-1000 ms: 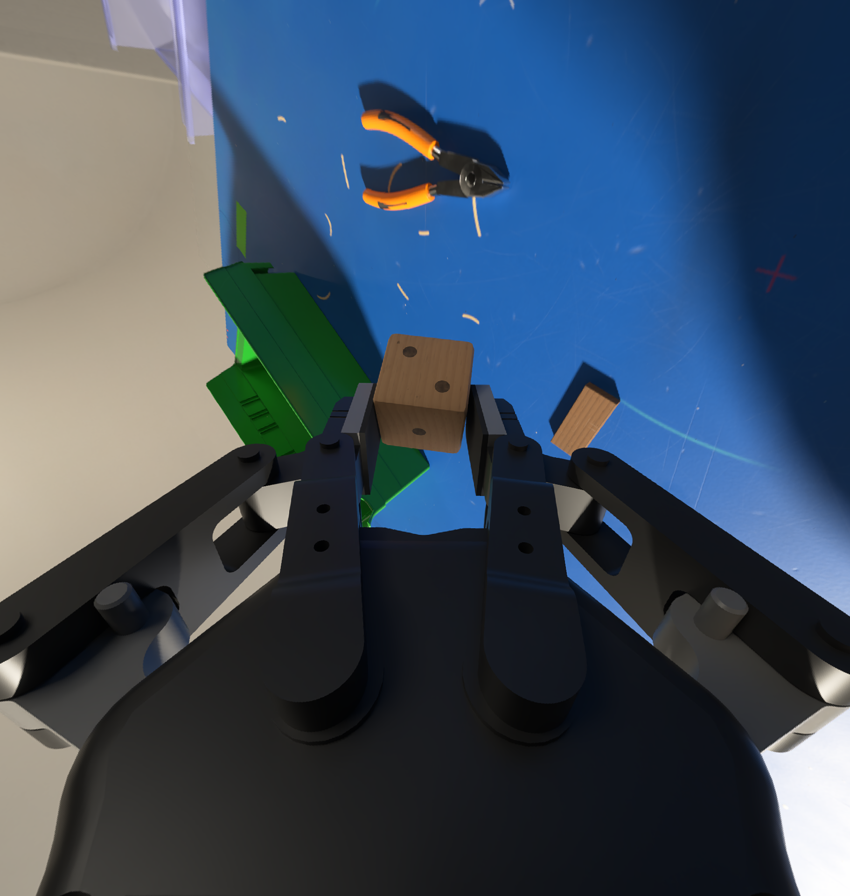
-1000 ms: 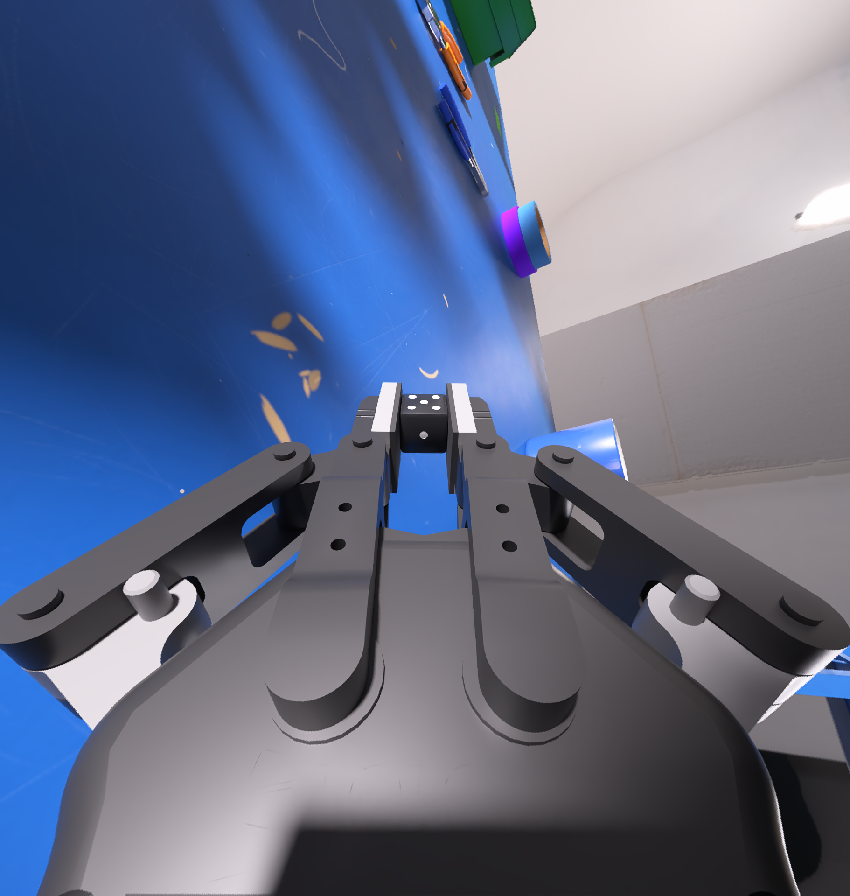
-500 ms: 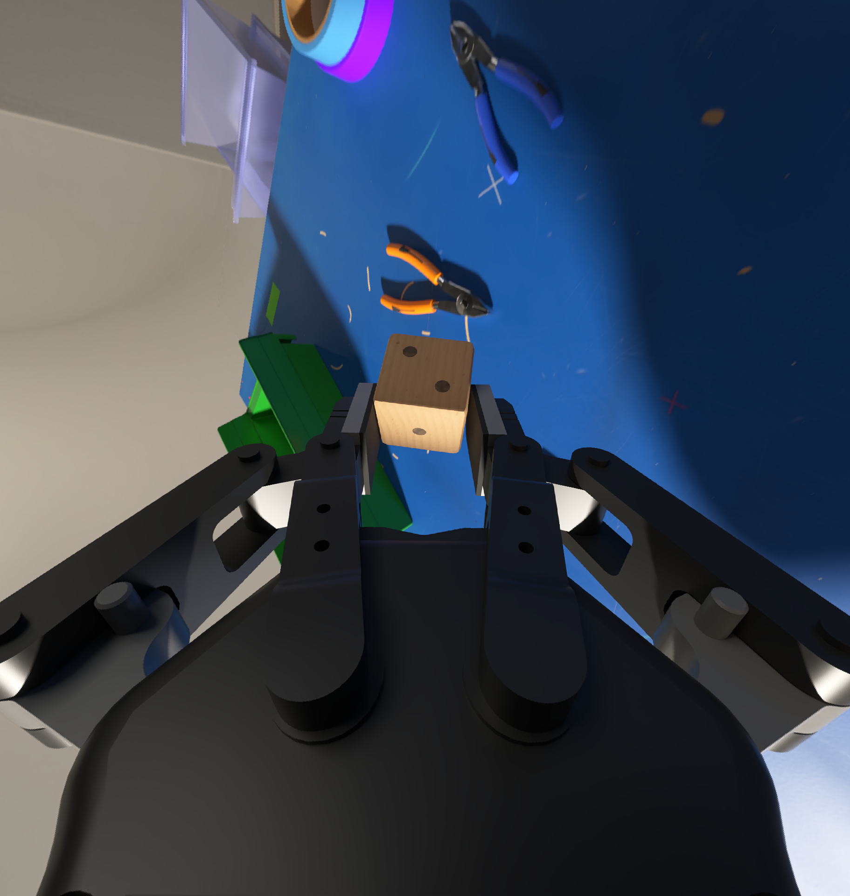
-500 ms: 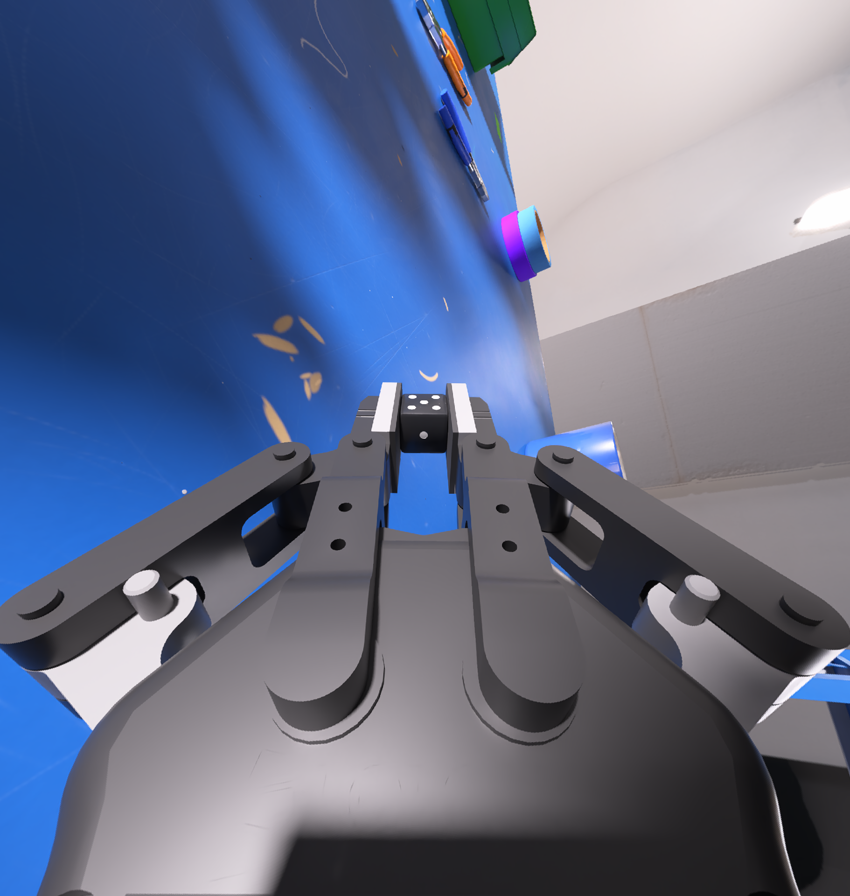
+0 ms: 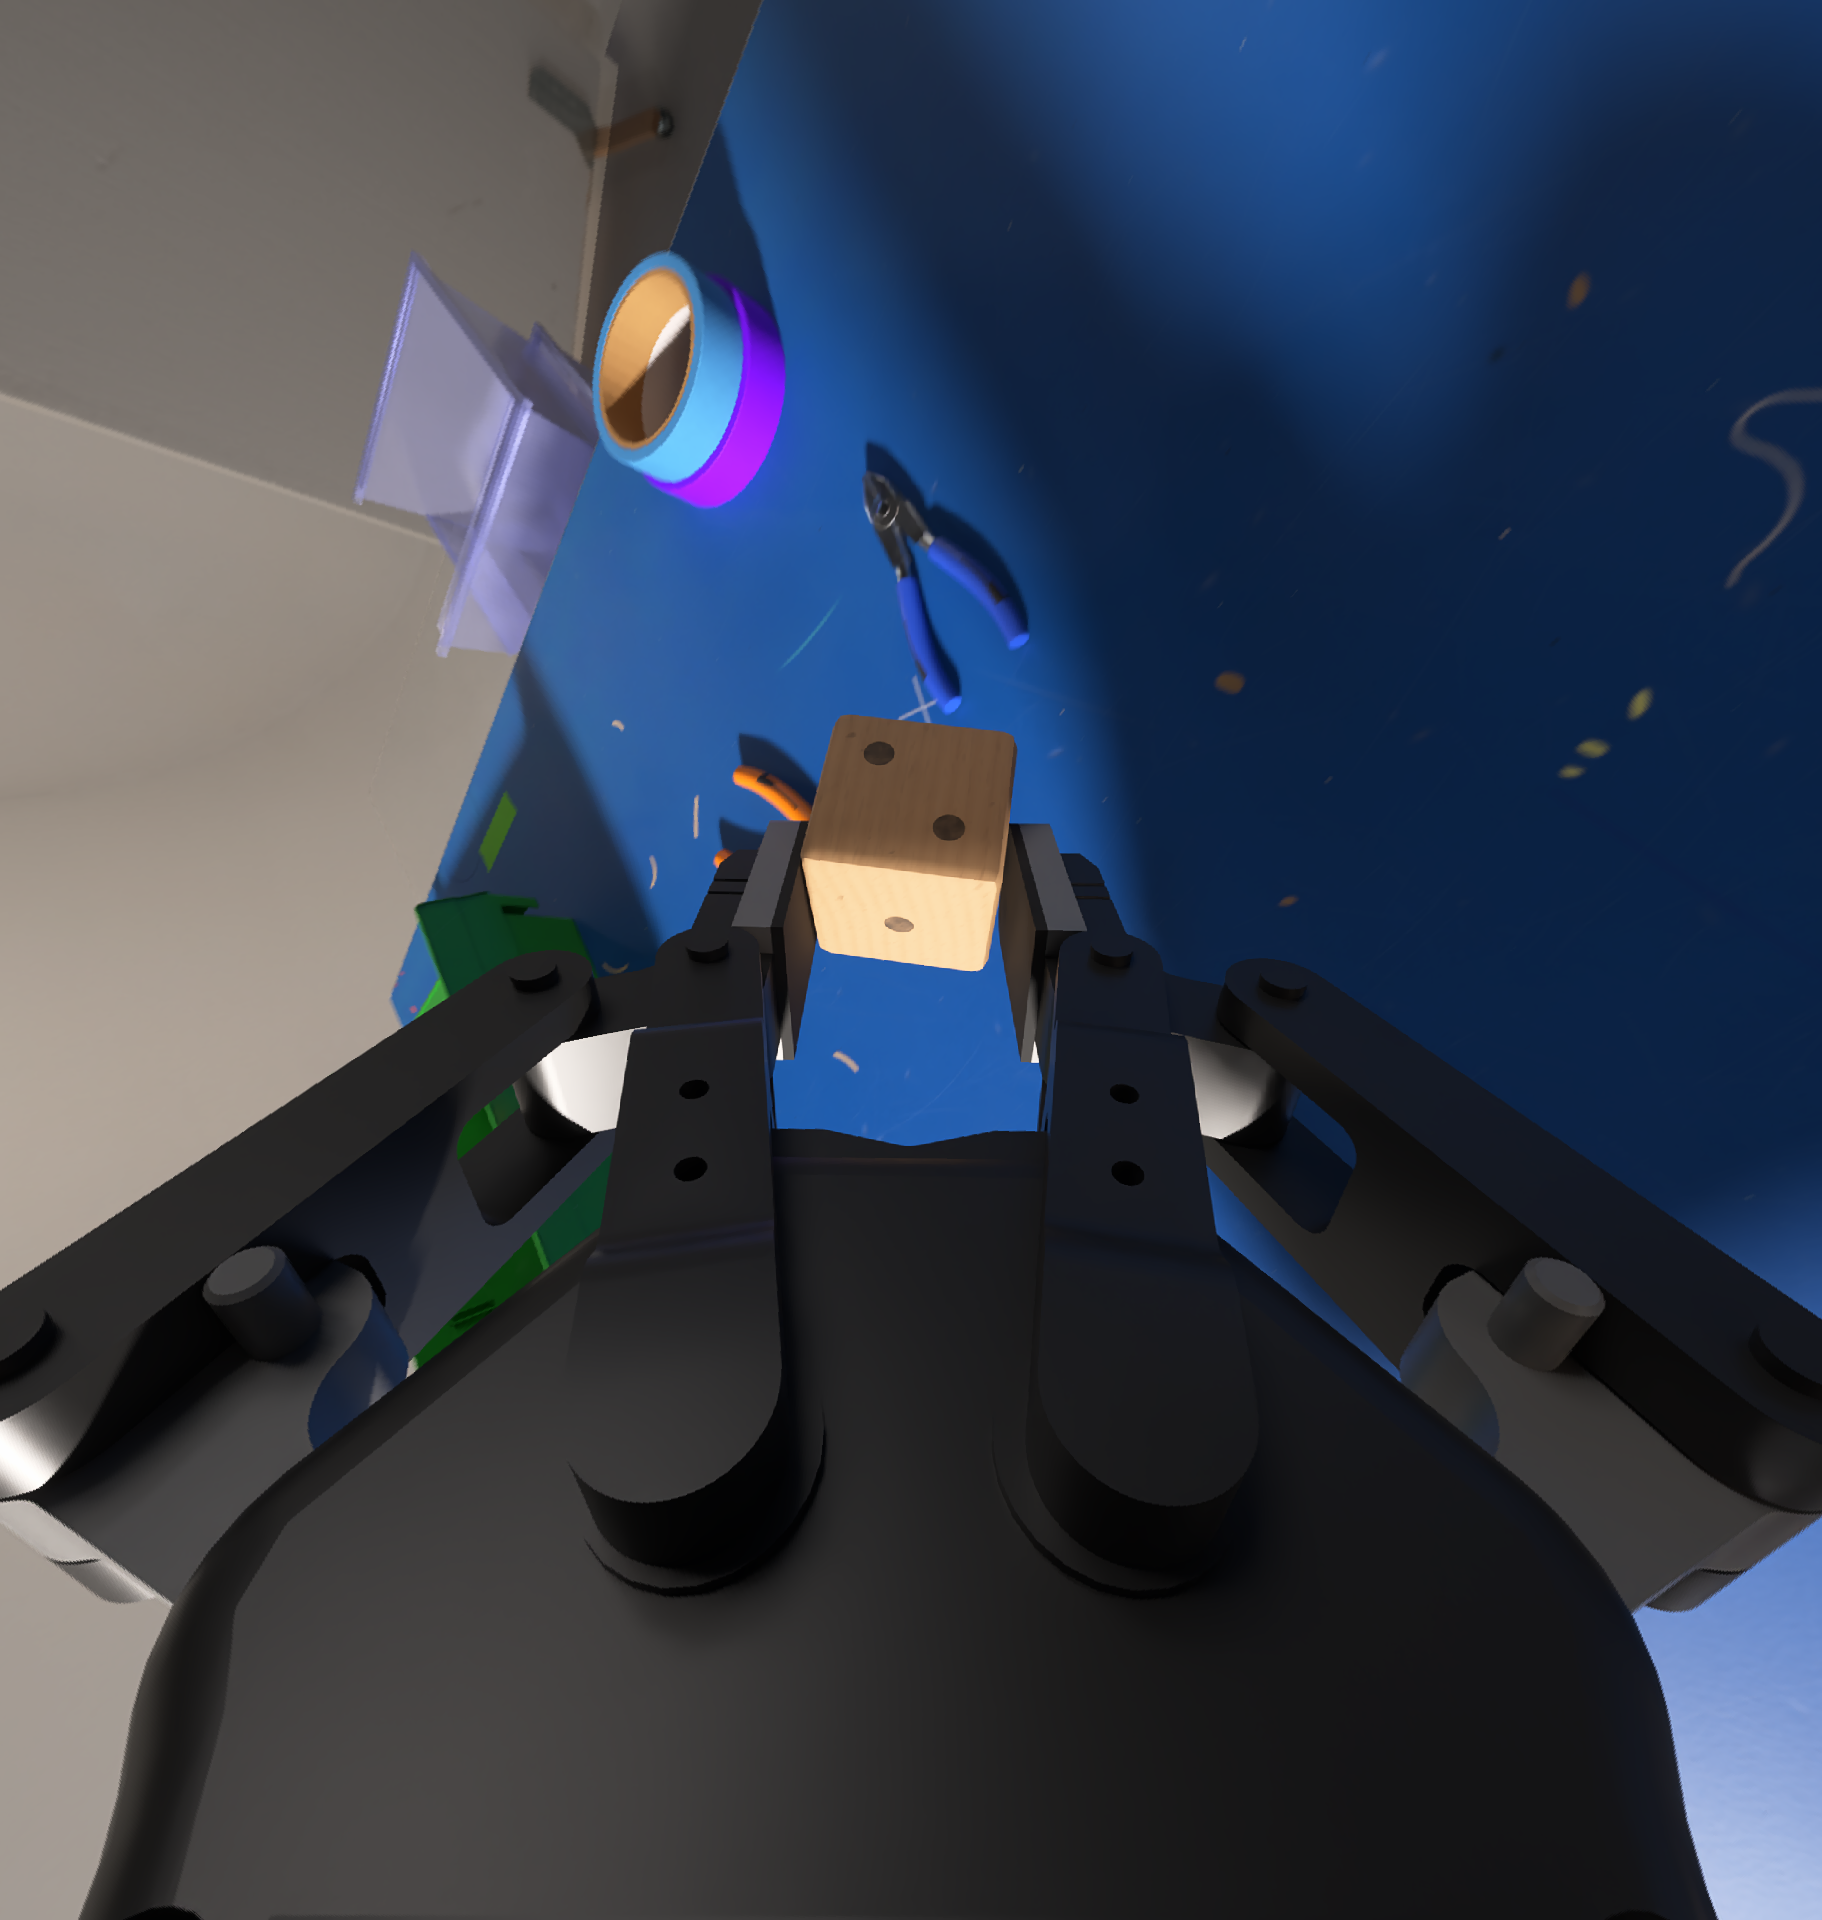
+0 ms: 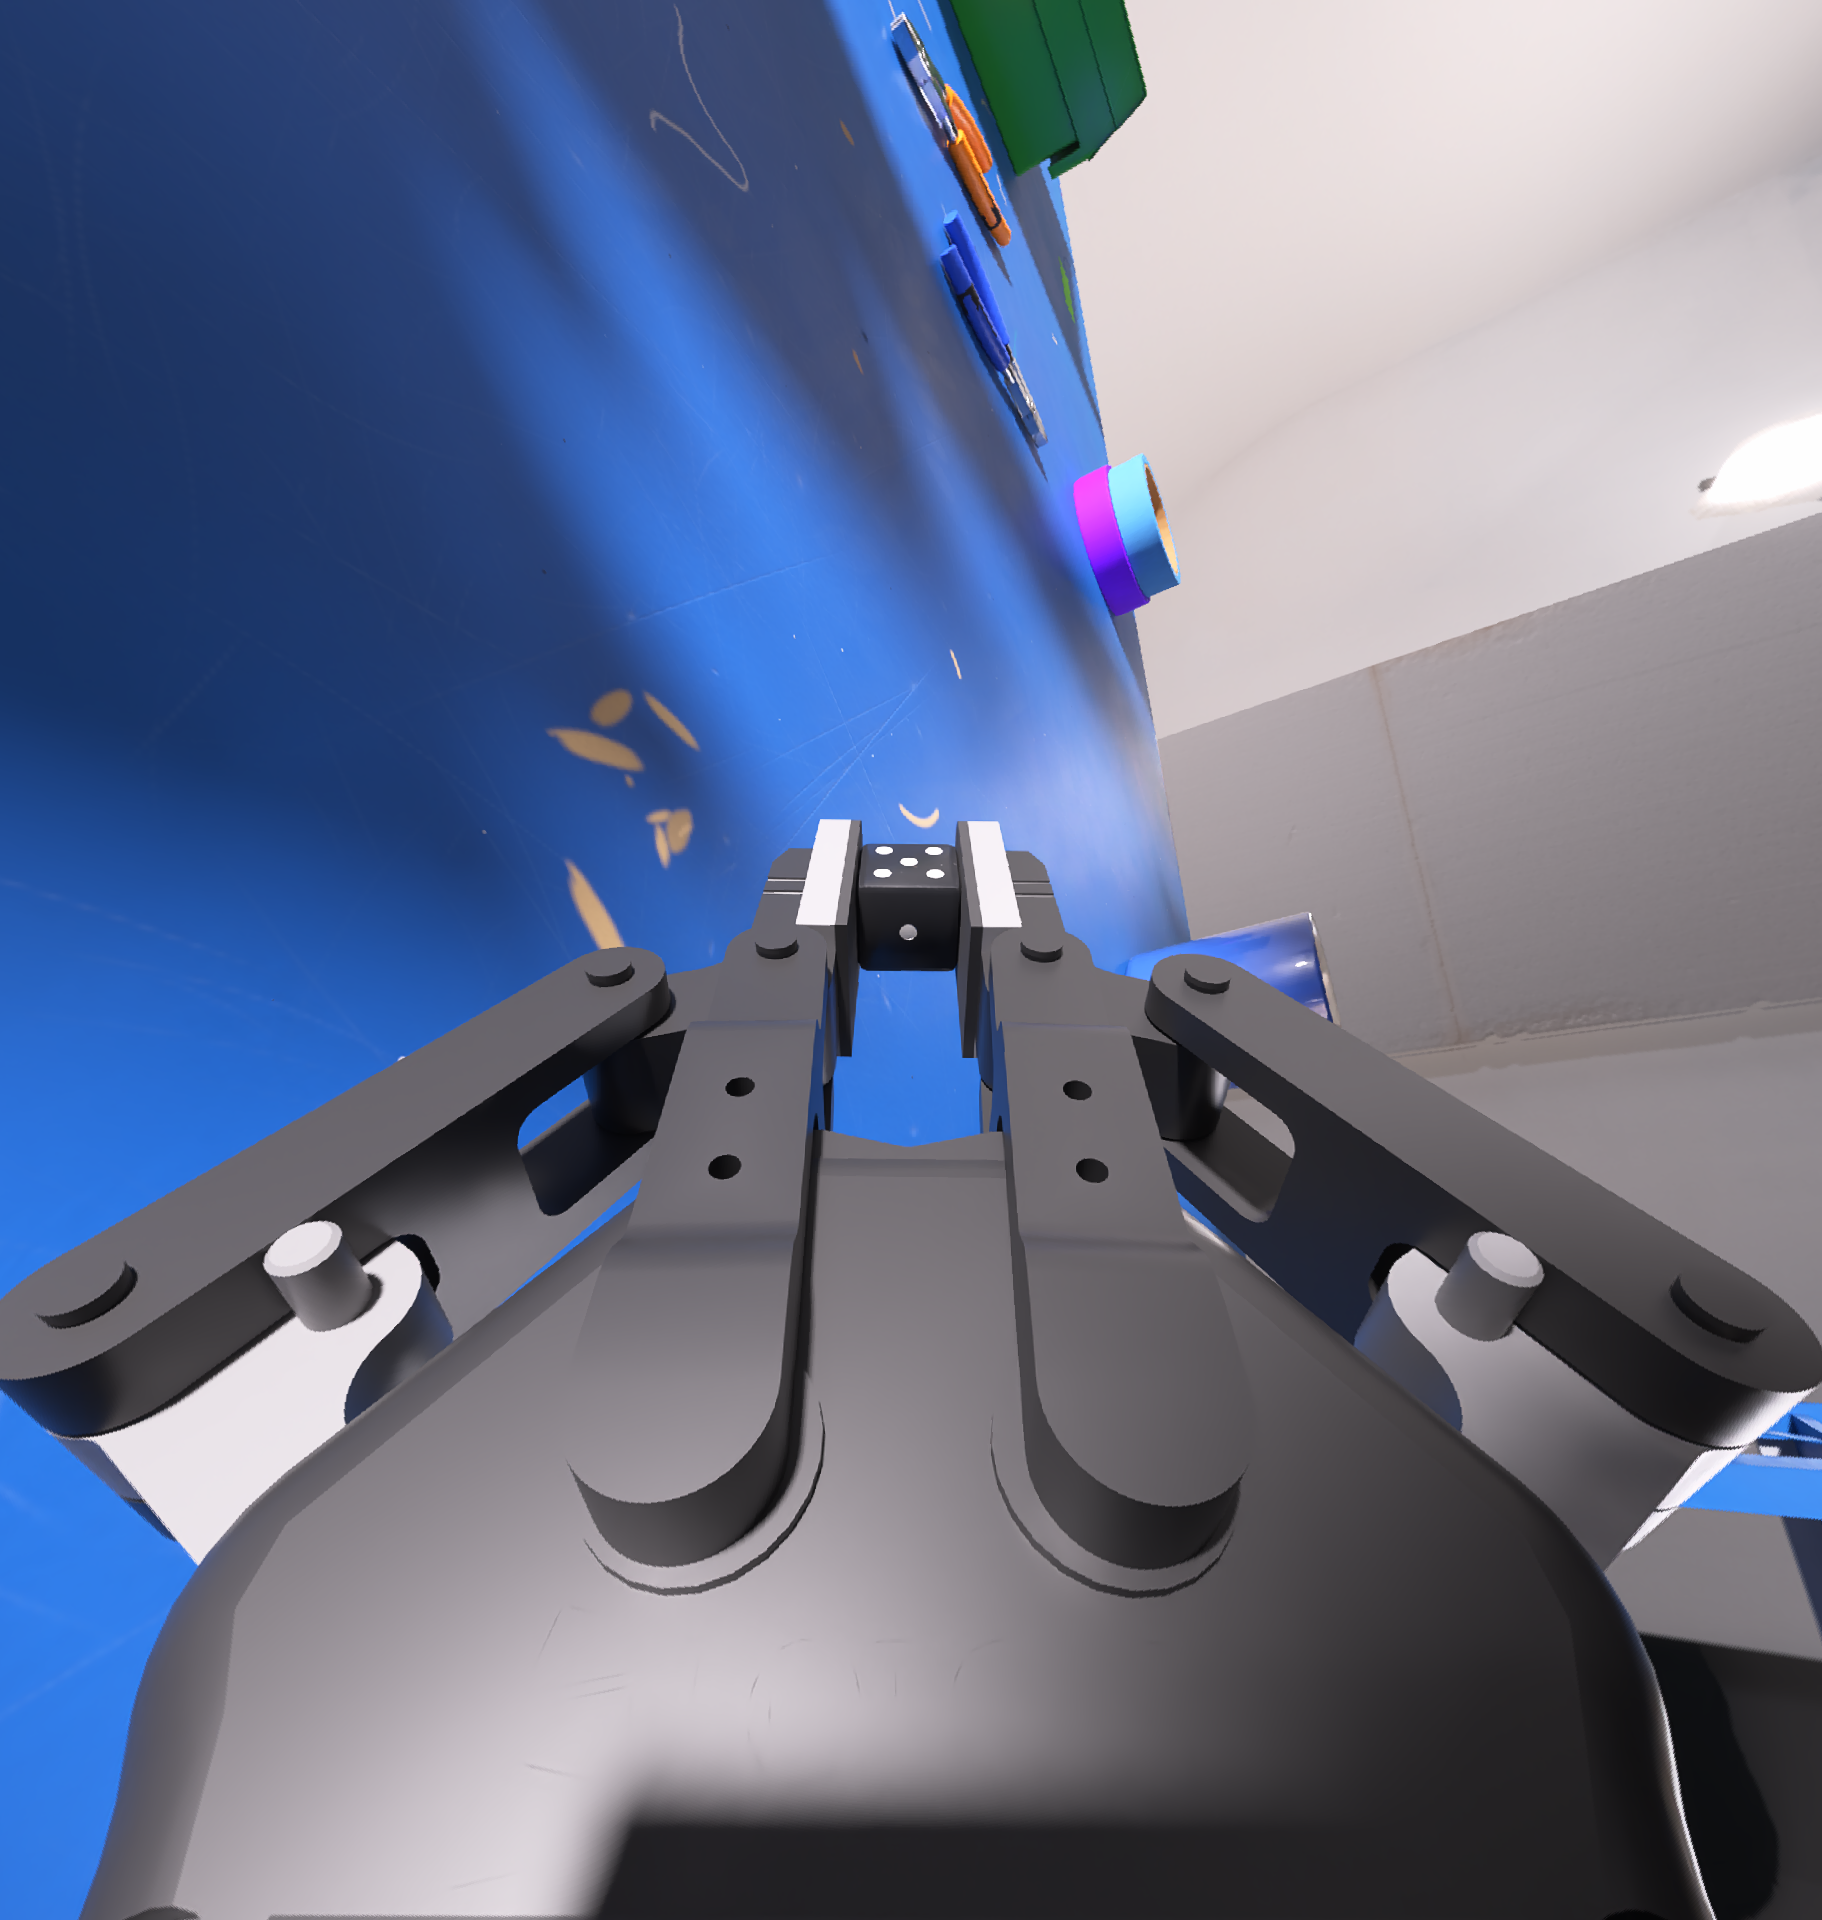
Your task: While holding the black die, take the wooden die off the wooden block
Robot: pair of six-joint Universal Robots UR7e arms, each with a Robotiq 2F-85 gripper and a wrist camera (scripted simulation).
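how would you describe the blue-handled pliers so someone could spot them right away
Start at the blue table in the left wrist view and find the purple-and-blue tape roll near its edge. Just beside that roll, above the wooden die held in the left gripper, lie the blue-handled pliers. The other pliers nearby have orange handles.

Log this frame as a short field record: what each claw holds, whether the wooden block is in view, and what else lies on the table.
left claw: shut on the wooden die, held clear of the blue table
right claw: shut on the black die, above the table
wooden block: not visible in either view
tape: blue and purple tape roll near the table edge
tools: blue-handled pliers; orange-handled pliers, mostly hidden behind the wooden die
other: green box at the table edge; wood shavings scattered
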